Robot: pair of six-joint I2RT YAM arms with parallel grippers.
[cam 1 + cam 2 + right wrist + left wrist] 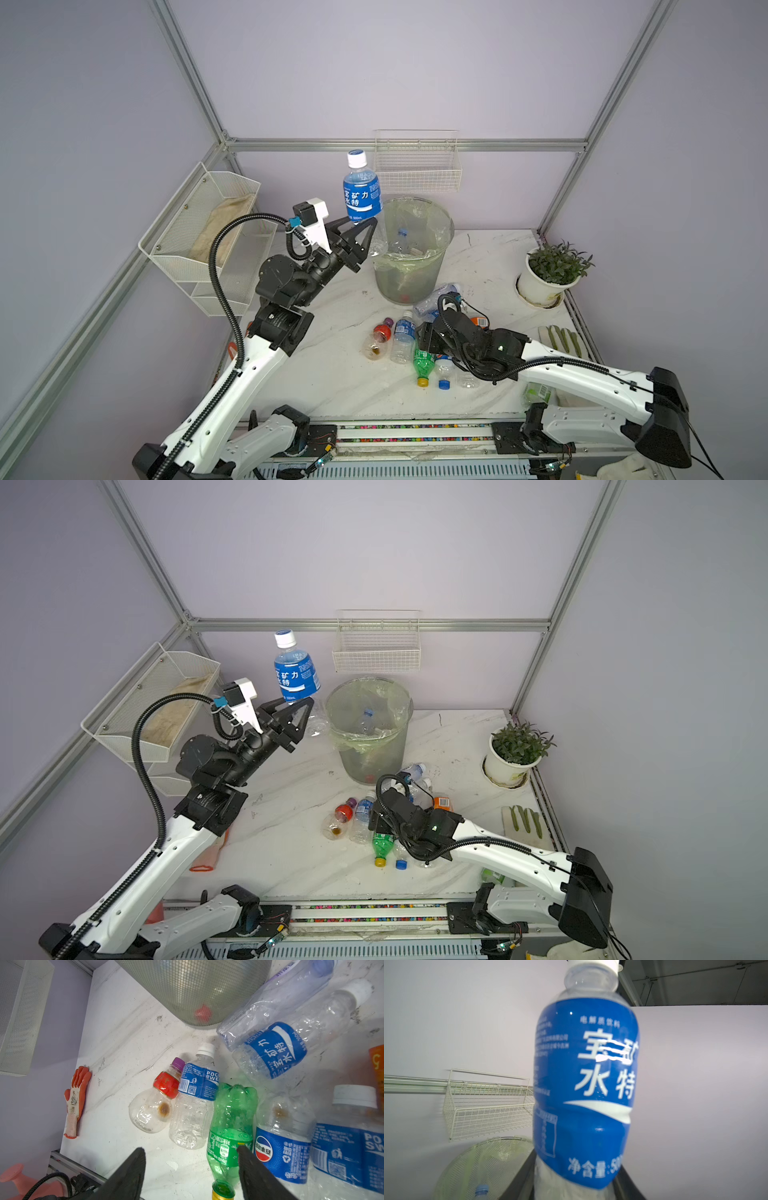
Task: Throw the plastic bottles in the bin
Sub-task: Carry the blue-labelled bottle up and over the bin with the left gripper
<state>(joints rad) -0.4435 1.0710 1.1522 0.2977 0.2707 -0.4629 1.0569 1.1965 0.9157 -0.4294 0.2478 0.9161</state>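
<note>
Pale lilac walls [415, 75] on three sides, evenly lit. Aluminium rail [498, 145] along back wall. White marbled tabletop [332, 382], scuffed. White wire basket [417, 174] hangs on back wall. White mesh shelf [195, 249] on left wall, beige cloth [222, 226] inside. Potted plant [550, 270] in far right corner.

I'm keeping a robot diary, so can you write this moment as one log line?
left gripper: shut on blue-label bottle, upright beside bin | right gripper: open over green bottle | bin: bottles inside
</note>
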